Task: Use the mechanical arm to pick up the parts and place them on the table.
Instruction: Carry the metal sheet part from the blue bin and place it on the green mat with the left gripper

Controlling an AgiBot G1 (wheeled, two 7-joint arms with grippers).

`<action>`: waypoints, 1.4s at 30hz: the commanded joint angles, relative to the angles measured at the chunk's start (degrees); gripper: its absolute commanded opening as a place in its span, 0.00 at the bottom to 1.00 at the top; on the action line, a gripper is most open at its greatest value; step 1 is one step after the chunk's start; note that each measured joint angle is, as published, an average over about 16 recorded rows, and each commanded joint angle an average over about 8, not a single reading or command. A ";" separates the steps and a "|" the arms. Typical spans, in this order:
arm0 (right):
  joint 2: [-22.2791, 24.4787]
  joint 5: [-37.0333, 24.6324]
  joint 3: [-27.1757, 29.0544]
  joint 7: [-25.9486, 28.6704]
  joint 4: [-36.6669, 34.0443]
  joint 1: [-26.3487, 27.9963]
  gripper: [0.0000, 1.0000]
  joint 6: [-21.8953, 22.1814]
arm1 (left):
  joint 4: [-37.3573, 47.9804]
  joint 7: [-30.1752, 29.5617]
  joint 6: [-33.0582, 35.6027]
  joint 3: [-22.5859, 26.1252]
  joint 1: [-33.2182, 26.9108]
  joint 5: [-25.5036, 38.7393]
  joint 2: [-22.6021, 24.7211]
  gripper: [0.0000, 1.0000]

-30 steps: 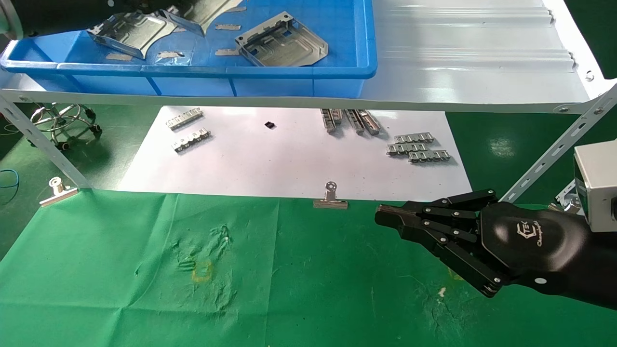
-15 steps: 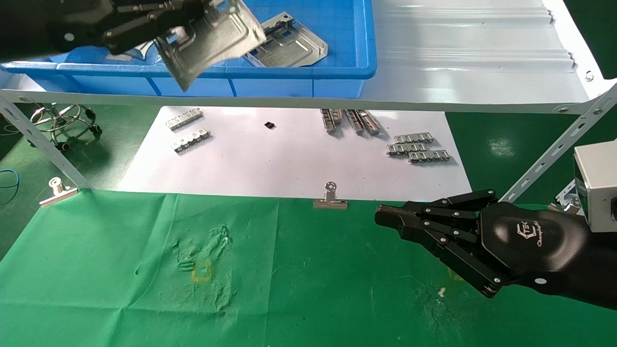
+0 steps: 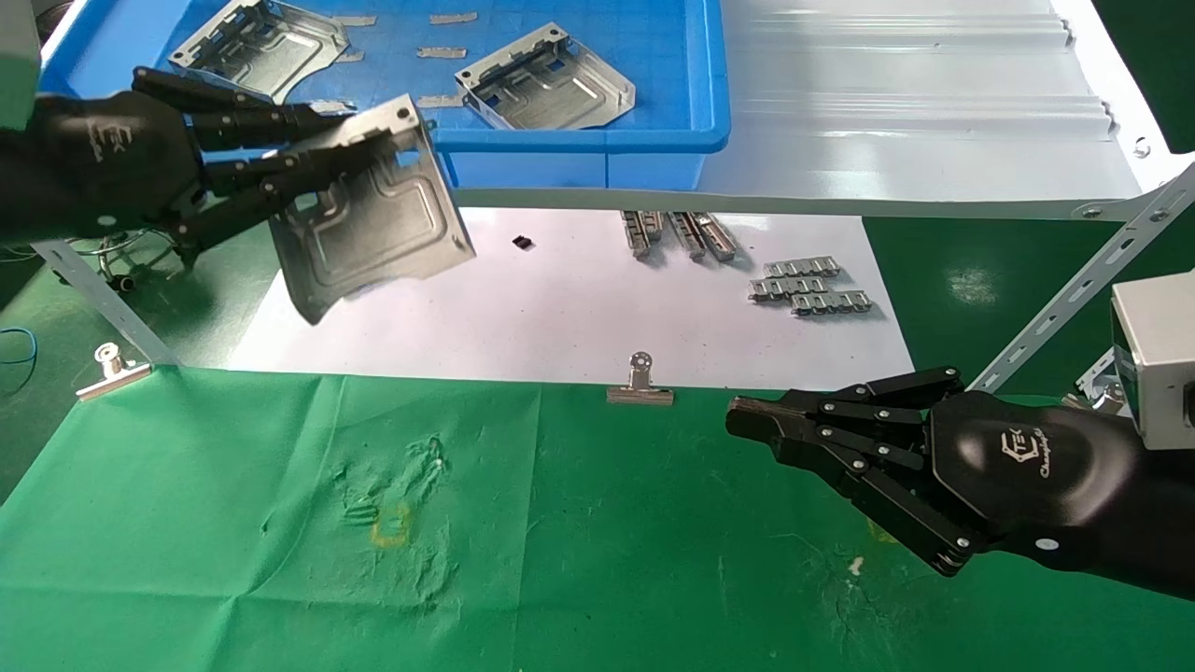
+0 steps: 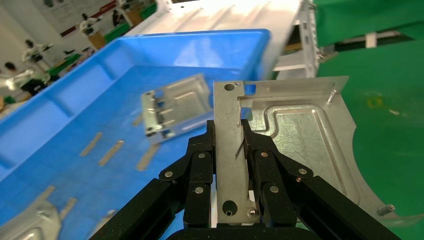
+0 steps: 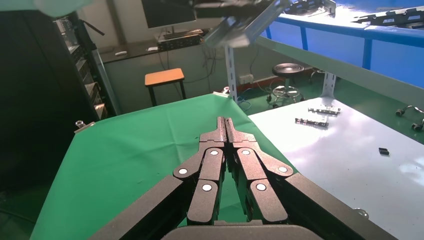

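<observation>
Held part (image 3: 373, 215): silver stamped plate with embossed channels, tilted in mid-air, pinched along one rim by the left claw (image 3: 322, 154). Two more parts (image 3: 546, 79) (image 3: 257, 47) lie in the blue bin. Tabletop (image 3: 597, 560): wrinkled green cloth.

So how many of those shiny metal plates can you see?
3. One plate is held in the air by the left end effector. Two lie in the blue bin: one mid-bin, one farther left. Others may be hidden.

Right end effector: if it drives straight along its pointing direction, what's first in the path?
Probably nothing close: the shut right end effector points leftward over the table; the binder clip sits just off that line, depth unclear.
</observation>
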 commanded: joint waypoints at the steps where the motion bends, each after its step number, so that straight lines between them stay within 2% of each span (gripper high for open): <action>1: 0.00 0.00 0.00 0.00 0.00 0.00 0.00 0.00 | -3.22 0.38 0.08 0.69 2.13 -1.79 -1.23 0.00; 9: 0.00 0.00 0.00 0.00 0.00 0.00 0.00 0.00 | -15.19 2.97 -0.24 7.57 9.81 -7.76 -6.79 0.00; 16: 0.00 0.00 0.00 0.00 0.00 0.00 0.00 0.00 | -18.32 8.80 -0.71 14.81 13.84 -6.25 -8.28 0.00; 25: 0.00 0.00 0.00 0.00 0.00 0.00 0.00 0.00 | -12.29 17.45 -2.14 21.24 14.71 -3.10 -5.31 0.00; 36: 0.00 0.00 0.00 0.00 0.00 0.00 0.00 0.00 | 0.09 26.04 -8.03 22.71 13.76 0.40 1.47 0.00; 38: 0.00 0.00 0.00 0.00 0.00 0.00 0.00 0.00 | 1.62 27.27 -8.48 22.67 13.54 0.52 2.29 0.12; 42: 0.00 0.00 0.00 0.00 0.00 0.00 0.00 0.00 | 4.09 29.66 -9.01 22.74 13.16 0.86 3.58 0.61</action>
